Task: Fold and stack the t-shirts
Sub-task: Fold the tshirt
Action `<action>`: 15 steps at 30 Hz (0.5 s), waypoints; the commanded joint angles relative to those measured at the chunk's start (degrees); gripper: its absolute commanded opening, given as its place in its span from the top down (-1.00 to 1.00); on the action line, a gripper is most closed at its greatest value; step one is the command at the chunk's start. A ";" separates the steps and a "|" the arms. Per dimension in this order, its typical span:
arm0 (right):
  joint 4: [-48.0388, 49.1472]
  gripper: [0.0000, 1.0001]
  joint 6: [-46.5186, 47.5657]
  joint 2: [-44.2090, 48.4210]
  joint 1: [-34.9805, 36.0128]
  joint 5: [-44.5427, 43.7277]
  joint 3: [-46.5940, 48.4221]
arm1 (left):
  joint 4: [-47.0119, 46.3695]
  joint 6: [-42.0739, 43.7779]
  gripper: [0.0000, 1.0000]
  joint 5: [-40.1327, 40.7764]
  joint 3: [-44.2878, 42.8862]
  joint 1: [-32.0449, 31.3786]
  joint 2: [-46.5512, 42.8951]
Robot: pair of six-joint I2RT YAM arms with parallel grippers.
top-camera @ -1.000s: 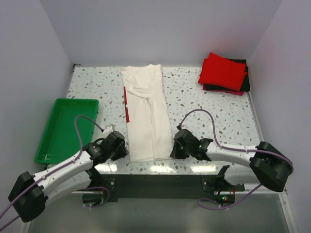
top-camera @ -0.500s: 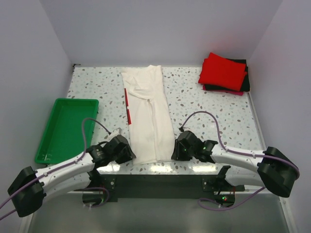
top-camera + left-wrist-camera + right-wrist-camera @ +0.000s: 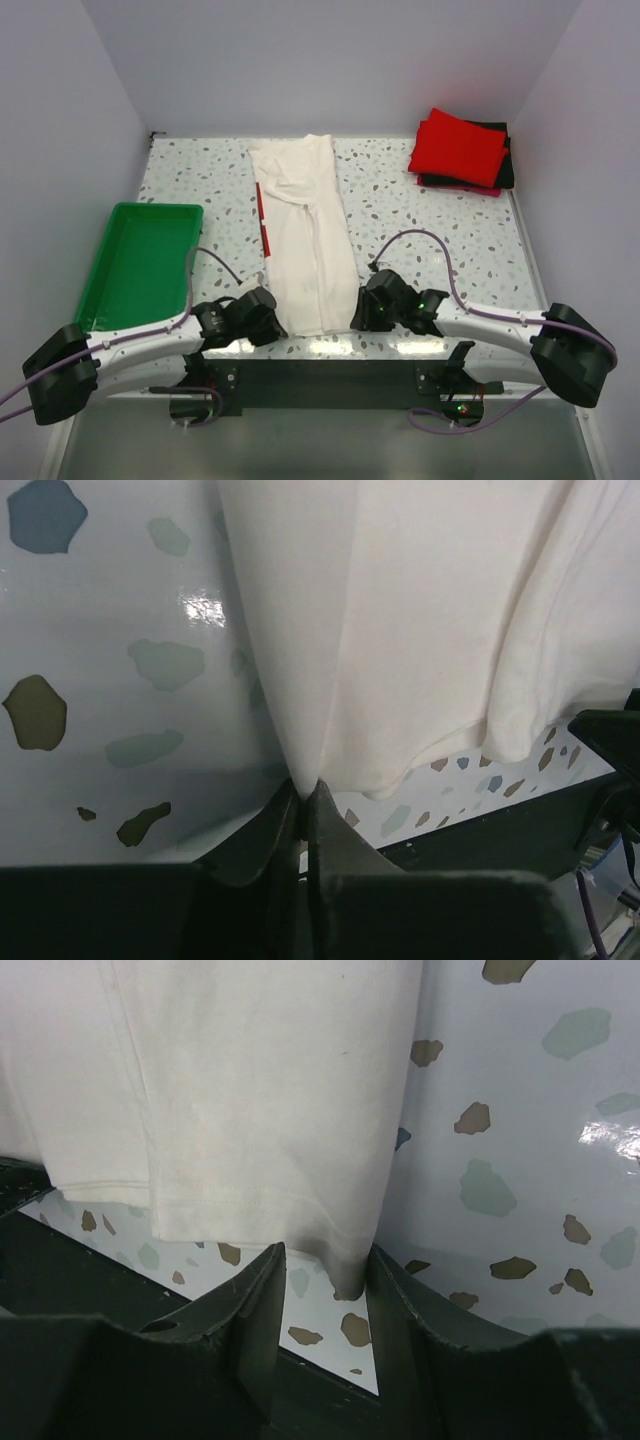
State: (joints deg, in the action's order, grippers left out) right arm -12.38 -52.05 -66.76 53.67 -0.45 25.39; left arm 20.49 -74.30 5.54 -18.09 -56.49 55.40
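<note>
Left gripper [image 3: 303, 792] pinches the cream-white t-shirt [image 3: 450, 630] at its corner; right gripper [image 3: 325, 1272], parted, straddles the hem

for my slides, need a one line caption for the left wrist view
Left gripper pinches the near corner of the cream-white t-shirt on the speckled table.

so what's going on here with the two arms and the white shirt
Both arms are at the near hem of the cream-white shirt, which lies in a long strip. The left gripper is pinched shut on its left corner; the right gripper straddles the right corner, open. Folded red and black shirts sit stacked far right.
</note>
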 commanded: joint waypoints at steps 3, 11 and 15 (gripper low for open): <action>-1.86 0.24 0.20 -0.39 0.12 0.09 -1.66 | 6.66 -1.28 1.00 -1.32 1.92 -1.34 1.56; -5.37 1.00 3.18 3.83 0.12 2.46 -2.18 | 12.37 -0.67 1.00 -3.17 0.42 -1.96 -3.45; -9.32 1.00 4.15 7.17 0.91 3.27 -0.17 | 16.07 0.73 1.00 -2.30 -3.08 -1.96 -6.26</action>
State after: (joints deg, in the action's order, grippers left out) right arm -17.30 -49.69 -62.13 53.82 1.72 23.88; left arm 28.71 -75.57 3.18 -18.33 -58.02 50.46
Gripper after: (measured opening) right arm 0.023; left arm 0.031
